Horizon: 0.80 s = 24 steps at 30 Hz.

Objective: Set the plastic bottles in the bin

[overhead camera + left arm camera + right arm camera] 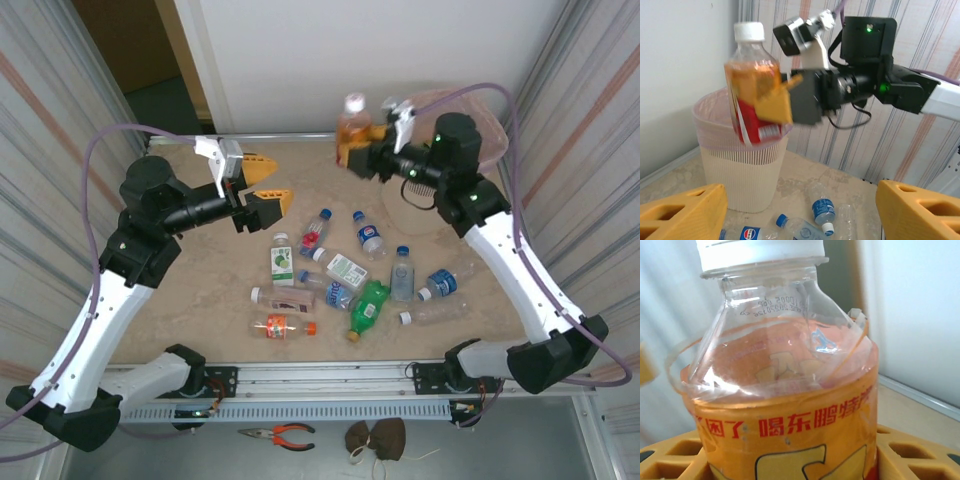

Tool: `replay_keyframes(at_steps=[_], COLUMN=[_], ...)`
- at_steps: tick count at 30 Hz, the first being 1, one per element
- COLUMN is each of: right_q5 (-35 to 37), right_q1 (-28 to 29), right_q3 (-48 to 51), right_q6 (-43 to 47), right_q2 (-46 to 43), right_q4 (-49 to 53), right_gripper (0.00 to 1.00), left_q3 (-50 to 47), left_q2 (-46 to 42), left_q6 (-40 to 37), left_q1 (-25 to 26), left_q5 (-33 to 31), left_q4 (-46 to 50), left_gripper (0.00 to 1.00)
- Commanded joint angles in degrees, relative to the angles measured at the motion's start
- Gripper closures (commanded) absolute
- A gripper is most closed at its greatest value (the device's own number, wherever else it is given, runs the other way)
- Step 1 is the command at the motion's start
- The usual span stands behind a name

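Bin [740, 175]: pink-lined, just behind your right hand [775, 105]; its contents can't be seen.
Right hand: clamped on the orange-labelled bottle [751, 85], white cap up.
Left hand [268, 180]: fingers apart, empty, facing that bottle.
Right wrist view: label lettering up close.
Loose bottles [368, 305]: scattered on the surface [210, 290], between both arms.

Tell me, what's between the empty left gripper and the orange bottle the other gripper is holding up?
Just bare table. In the top view, nothing lies between the open left gripper and the held orange bottle.
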State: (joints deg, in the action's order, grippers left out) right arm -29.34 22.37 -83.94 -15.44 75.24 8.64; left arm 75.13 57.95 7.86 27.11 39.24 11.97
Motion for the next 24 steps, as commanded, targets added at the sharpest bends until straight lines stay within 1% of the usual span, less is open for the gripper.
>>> replay_keyframes(at_steps=[1, 2, 5, 6, 8, 9, 12, 14, 16, 17, 20, 24], right_q5=[9.5, 11.3, 14.8, 15.8, 18.5, 20.0, 27.7, 31.7, 34.8, 36.1, 39.1, 39.2], right_q1=[-6.4, -8.1, -12.6, -13.8, -15.3, -15.7, -15.9, -15.9, -15.8, -15.8, -15.5, -15.2], right_q3=[-4.2, -5.2, -6.3, -6.4, -7.4, -8.5, -14.1, -18.3, -22.7, -25.7, -30.5, -31.5], right_q6=[-18.8, -22.0, -29.7, -31.8, -35.5, -37.4, -44.3, -49.0, -53.9, -55.9, -60.0, -63.0], right_q2=[3.4, 4.4, 6.7, 7.3, 8.8, 9.6, 13.3, 16.2, 19.2, 20.7, 24.5, 27.2], right_q4=[1.4, 3.0, 5.6, 5.8, 7.7, 9.5, 19.3, 26.9, 34.1, 38.2, 46.3, 49.2], right_gripper=[0.52, 0.56, 0.60, 0.63, 0.65, 0.65, 0.64, 0.60, 0.60, 0.59, 0.59, 0.58], left_q3=[-0.7, -0.8, -0.8, -0.9, -1.1, -1.4, -2.0, -2.4, -2.6, -2.6, -2.9, -3.1], left_q2=[-0.6, -0.6, -0.7, -0.9, -1.1, -1.3, -1.7, -1.8, -1.7, -1.9, -2.1, -2.3], left_q6=[-0.5, -0.3, -0.5, -0.6, -0.7, -0.7, -0.7, -0.6, -0.4, -0.5, -0.9, -1.3], left_q1=[0.0, 0.0, 0.0, 0.0, 0.0, 0.0, 0.1, 0.0, 0.0, 0.0, 0.0, 0.0], left_q5=[-0.6, -0.6, -0.6, -0.7, -1.0, -1.2, -1.5, -1.7, -2.0, -2.3, -3.3, -3.9], left_q4=[-0.5, -0.5, -0.2, -0.1, 0.2, 0.2, 0.0, -0.2, -0.1, -0.1, 0.4, 1.3], left_gripper=[0.22, 0.22, 0.22, 0.22, 0.22, 0.22, 0.22, 0.22, 0.22, 0.22, 0.22, 0.22])
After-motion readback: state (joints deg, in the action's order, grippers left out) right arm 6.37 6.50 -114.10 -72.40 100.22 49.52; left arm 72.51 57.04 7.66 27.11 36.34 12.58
